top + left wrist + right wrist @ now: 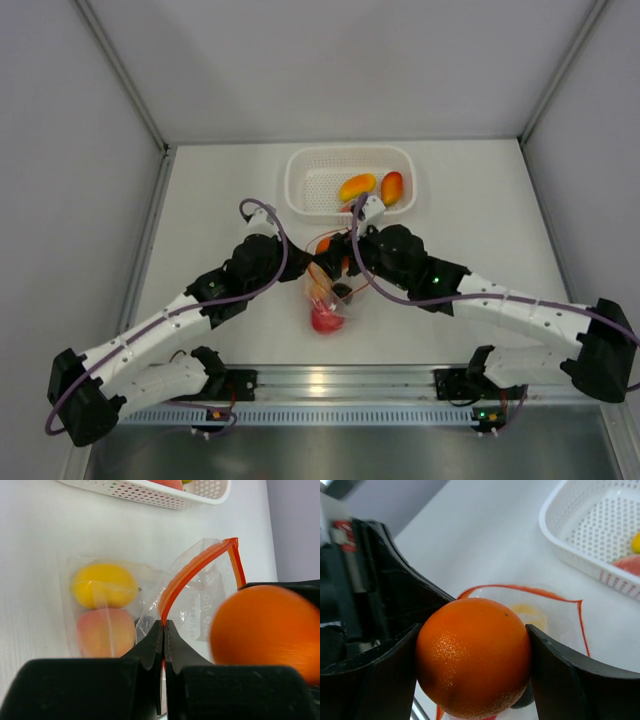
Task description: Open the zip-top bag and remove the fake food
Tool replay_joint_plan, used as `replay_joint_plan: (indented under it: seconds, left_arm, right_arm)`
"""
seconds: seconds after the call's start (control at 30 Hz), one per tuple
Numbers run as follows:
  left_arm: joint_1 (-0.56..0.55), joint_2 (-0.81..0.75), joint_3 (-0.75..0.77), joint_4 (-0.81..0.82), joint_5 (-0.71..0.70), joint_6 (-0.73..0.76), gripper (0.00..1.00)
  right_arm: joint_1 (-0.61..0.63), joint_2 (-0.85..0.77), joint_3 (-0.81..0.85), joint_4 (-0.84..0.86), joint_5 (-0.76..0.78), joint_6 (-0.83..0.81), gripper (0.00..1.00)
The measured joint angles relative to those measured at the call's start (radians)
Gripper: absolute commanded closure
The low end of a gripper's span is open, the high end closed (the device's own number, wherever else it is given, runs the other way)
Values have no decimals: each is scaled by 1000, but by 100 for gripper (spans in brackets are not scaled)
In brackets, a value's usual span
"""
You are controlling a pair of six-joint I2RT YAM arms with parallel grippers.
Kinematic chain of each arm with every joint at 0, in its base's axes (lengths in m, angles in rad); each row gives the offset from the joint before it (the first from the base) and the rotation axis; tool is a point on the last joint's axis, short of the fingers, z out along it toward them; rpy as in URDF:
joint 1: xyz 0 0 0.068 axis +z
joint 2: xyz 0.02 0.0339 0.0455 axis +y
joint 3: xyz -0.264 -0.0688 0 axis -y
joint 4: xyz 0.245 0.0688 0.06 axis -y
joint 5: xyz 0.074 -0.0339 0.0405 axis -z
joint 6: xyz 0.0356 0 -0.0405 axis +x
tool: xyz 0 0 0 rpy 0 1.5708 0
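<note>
The zip-top bag, seemingly flimsy and slippery, lies centrally on the desk, toward its near edge. My left tool pinches its stiffer zip strip, probably the best hold. My right tool clamps a smooth orange.

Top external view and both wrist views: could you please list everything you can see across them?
zip-top bag: one, clear with an orange-red zip strip, mid-table, mouth open.
yellow fruit: one, yellow, inside the bag.
pink-red fruit: one, pink-red, inside the bag, touching the yellow fruit.
orange: one, orange, at the bag's mouth.
basket: one, white, perforated, far side of the table.
mango-like fruits: two, orange-yellow and red, in the basket.
table: one, white, beneath everything.
left gripper: one, black, shut on the bag's zip strip.
right gripper: one, black, shut on the orange.
</note>
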Motion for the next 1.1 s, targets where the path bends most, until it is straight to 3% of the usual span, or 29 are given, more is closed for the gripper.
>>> replay_joint_plan:
  seconds: [0.2, 0.37, 0.53, 0.73, 0.93, 0.97, 1.1]
  left_arm:
    - [0, 2, 0, -7, -6, 3, 100]
    - [0, 2, 24, -46, -40, 4, 100]
    - [0, 0, 48, -70, -80, 11, 100]
    - [0, -3, 90, -102, -95, 30, 100]
    - [0, 7, 131, -102, -104, 34, 100]
    - [0, 16, 137, -103, -104, 34, 100]
    - [0, 61, 154, -102, -104, 31, 100]
  right_arm:
    - [-17, -175, 38, -25, 32, -48, 54]
    - [-185, -174, 100, -48, 79, -72, 54]
    - [-389, 56, 291, -99, 88, -91, 47]
    - [-510, 462, 597, -223, 68, -119, 43]
    - [-548, 734, 767, -333, 72, -151, 18]
    - [-548, 757, 781, -349, 76, -158, 1]
    - [-548, 788, 808, -394, 89, -177, 1]
